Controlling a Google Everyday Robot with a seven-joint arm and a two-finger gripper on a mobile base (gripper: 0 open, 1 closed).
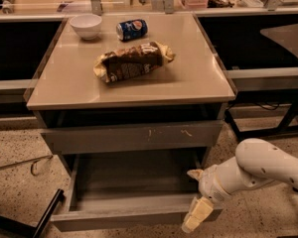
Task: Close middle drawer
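**A:** Where does the wide, shallow grey middle drawer (131, 218) stand?

**B:** Pulled well out of the cabinet. Its grey tray interior shows from above, and its plain flat front sits low in the camera view, nearest the camera.

**A:** And the two-finger gripper (191, 201)?

**B:** At the drawer's right front corner, on the end of the rounded white robot arm (268, 166), which reaches in from the right. Its pale yellow fingers (198, 213) are spread apart. One points down across the right end of the drawer front, the other lies higher, by the drawer's right side wall. I cannot tell whether either one touches the drawer.

**A:** What is above the drawer?

**B:** A taller grey drawer front with pale scratch marks (134, 137), which is pushed in. Above that is the smooth beige cabinet top (188, 83).

**A:** Anything on that top?

**B:** A small white round bowl (86, 25) at the back left. Just to its right, a blue soda can (131, 29) lies on its side. Nearer the middle, a crumpled brown and yellow snack bag (134, 62) lies flat. All three are apart from one another.

**A:** And the floor?

**B:** A speckled stone floor (20, 192) on both sides of the cabinet.
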